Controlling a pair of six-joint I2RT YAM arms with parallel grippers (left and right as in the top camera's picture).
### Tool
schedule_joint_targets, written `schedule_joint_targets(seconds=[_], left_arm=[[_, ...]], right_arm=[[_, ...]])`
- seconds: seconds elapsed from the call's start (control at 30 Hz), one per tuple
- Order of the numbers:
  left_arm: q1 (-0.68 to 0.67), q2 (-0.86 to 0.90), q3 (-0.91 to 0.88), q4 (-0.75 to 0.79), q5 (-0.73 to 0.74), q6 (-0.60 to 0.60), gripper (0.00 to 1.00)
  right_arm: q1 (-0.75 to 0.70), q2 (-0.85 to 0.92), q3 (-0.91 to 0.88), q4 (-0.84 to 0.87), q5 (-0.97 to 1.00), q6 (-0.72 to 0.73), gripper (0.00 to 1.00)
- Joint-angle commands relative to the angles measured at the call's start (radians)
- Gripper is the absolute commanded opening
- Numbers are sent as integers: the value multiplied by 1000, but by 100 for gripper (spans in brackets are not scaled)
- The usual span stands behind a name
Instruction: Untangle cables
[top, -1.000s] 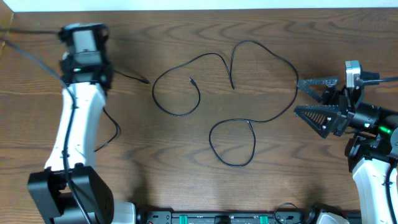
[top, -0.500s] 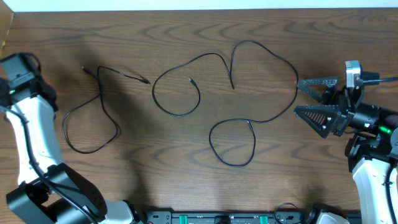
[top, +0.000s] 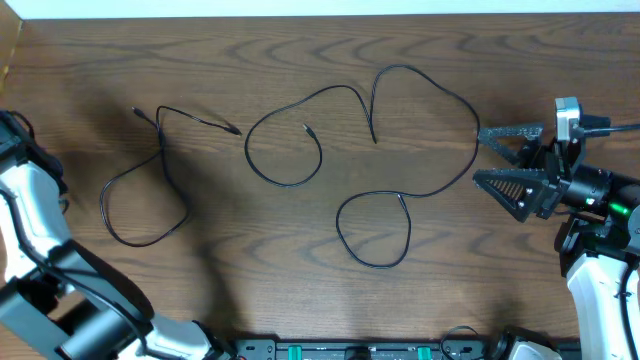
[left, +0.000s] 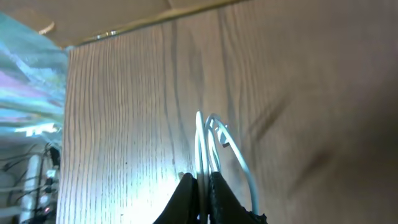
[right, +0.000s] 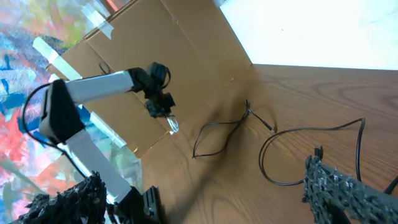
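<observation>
- Left gripper (left: 202, 190) hangs over the table (top: 300, 320) at its far-left edge, jaws pinched tight on the looped white cable (left: 211, 140).
- Left black cable (top: 189, 212) lies loose on the wood, apart from the others.
- Middle black cable (top: 372, 265) sprawls in several loops.
- Right gripper (top: 478, 155) is spread wide and empty, just beside that cable's right bend.

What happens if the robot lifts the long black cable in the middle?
The long black cable lies in loose, wavy loops, so it would likely flop and droop. It looks thin, so it is probably light.
</observation>
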Motion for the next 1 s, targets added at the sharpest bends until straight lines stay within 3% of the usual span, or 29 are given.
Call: schedule_joint_targets(seconds=[0.0,0.2,0.37,0.5,0.6,0.83,0.9,0.97], left_arm=[[4,47,-2,5,-6,-19,27],[6,69,-2,36,-6,-19,55],[6,69,-2,38,11,-19,66],[5,69,-2,39,148,-14,82],[5,69,-1,50,278,56,94],[-28,20,-1,83,457,218,95],[-44,-10,-1,98,526,257,95],[-65,-46,-1,108,585,286,95]], right_arm=[[-8,0,2,2,-13,-20,99],[-8,0,2,-27,-13,-20,99],[-8,0,2,-27,-13,-20,99],[-8,0,2,-27,-13,-20,99],[-8,0,2,-27,-13,-20,99],[-8,2,2,-145,-1,-20,99],[-6,11,2,-163,-1,-20,90],[3,22,3,-172,6,-11,74]])
